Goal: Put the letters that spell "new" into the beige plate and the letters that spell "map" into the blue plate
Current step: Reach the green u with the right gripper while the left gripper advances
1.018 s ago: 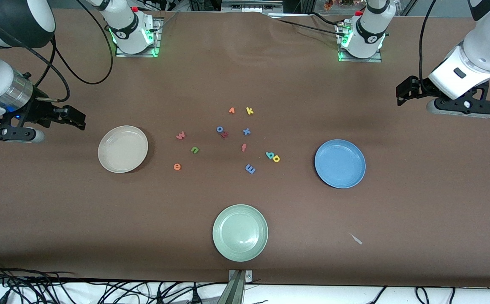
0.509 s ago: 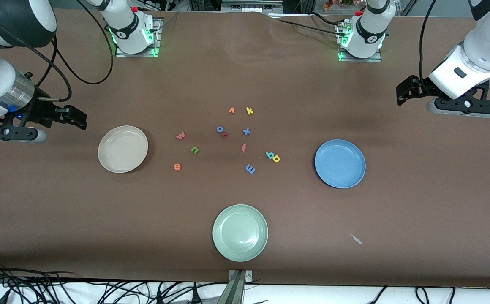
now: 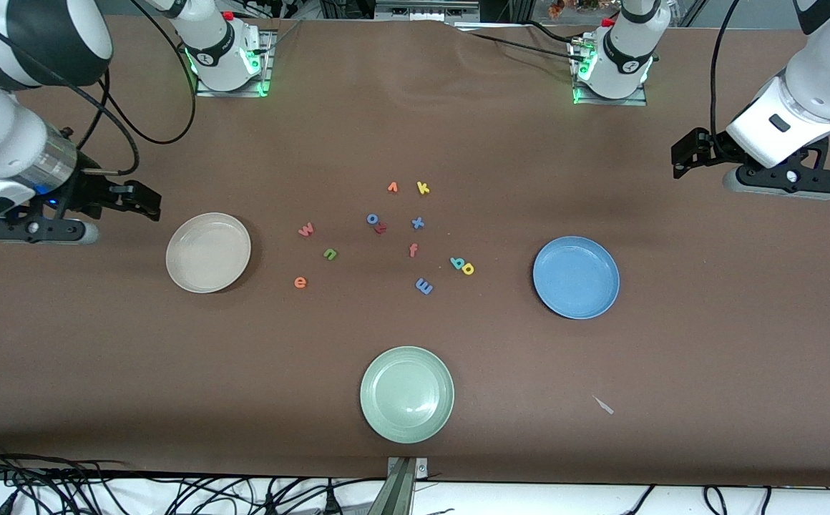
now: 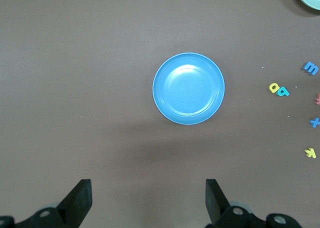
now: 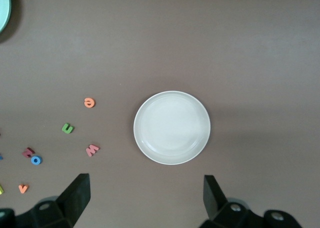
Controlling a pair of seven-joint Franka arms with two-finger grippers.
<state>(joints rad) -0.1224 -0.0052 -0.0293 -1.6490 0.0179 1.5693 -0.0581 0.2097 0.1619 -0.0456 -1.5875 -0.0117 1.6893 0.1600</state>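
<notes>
Foam letters, n (image 3: 330, 253), e (image 3: 300, 282), w (image 3: 305, 229), lie flat on the tabletop beside the beige plate (image 3: 208, 252); light and squashy, I'd pinch their edges, with both the right end effector (image 3: 144, 202) and the left end effector (image 3: 681, 159) spread empty.

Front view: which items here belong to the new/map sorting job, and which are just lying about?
Job:
beige plate
blue plate
green n
orange e
red-pink w
blue m
yellow a
teal p

Lying about:
pale green plate
orange v
yellow k
blue x
blue o
red z
f
</notes>
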